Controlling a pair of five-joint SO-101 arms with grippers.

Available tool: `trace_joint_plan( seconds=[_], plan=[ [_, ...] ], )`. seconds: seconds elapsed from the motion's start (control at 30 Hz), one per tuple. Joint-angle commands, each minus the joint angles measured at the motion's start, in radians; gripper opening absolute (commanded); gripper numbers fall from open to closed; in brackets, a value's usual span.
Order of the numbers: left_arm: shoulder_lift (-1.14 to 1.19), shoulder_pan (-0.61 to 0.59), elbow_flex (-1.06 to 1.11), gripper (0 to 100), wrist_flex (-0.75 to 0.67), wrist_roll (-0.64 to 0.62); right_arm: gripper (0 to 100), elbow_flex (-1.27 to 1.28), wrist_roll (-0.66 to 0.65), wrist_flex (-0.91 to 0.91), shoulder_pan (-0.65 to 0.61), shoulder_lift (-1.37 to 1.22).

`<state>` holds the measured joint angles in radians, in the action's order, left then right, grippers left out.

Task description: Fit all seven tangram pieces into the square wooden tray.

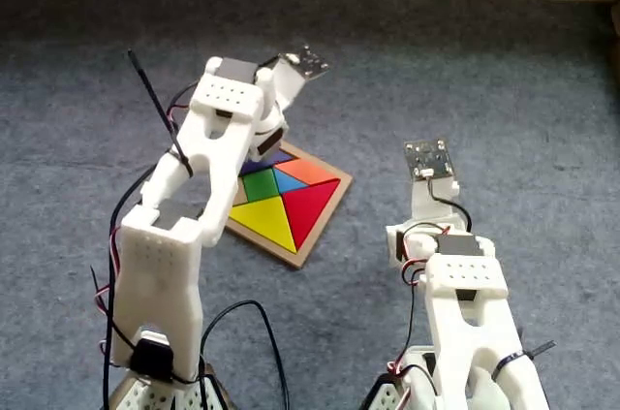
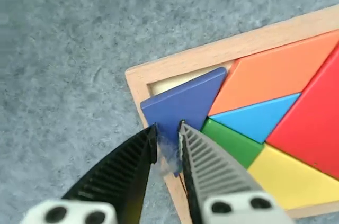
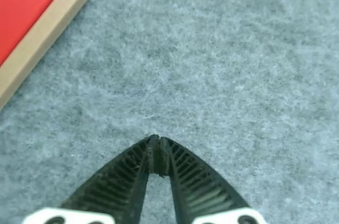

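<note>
The square wooden tray (image 1: pixel 325 206) lies on the grey carpet with orange (image 1: pixel 308 171), red (image 1: pixel 315 206), yellow (image 1: pixel 263 221), green (image 1: pixel 258 186) and light blue (image 1: pixel 288 180) pieces in it. My left gripper (image 2: pixel 167 128) is closing around the dark blue triangle (image 2: pixel 185 105), which rests tilted over the tray's corner (image 2: pixel 139 78), one edge lying over the rim. A bare strip of tray floor (image 2: pixel 177 80) shows beside it. My right gripper (image 3: pixel 157 142) is shut with nothing in it, over bare carpet beside the tray's corner (image 3: pixel 63 1).
Grey carpet (image 1: pixel 484 80) surrounds the tray on every side. The left arm (image 1: pixel 194 216) hangs over the tray's left part and hides it in the high view. The right arm (image 1: pixel 455 284) stands to the tray's right.
</note>
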<state>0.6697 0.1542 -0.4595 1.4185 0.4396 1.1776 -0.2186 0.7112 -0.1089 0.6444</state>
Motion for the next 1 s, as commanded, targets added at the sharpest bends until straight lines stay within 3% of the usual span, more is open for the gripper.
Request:
trace_joint_plan(
  seconds=[0.0,0.23,0.53,0.7,0.97],
  plan=[
    [-0.002,0.064,-0.018,9,-0.014,-0.006,0.9,-0.005,-0.009,-0.021,0.008,0.028],
    [-0.013,0.082,-0.068,9,-0.005,-0.008,0.9,-0.005,-0.009,-0.021,0.008,0.028],
    [-0.14,0.079,-0.176,9,0.216,-0.012,0.9,-0.005,-0.008,-0.021,0.008,0.038],
    [-0.289,0.079,-0.174,1,0.293,-0.015,0.9,-0.005,-0.006,-0.021,0.008,0.039],
    [-0.536,0.028,-0.108,0,0.316,-0.196,0.6,-0.005,-0.002,-0.016,0.008,0.041]
  ],
)
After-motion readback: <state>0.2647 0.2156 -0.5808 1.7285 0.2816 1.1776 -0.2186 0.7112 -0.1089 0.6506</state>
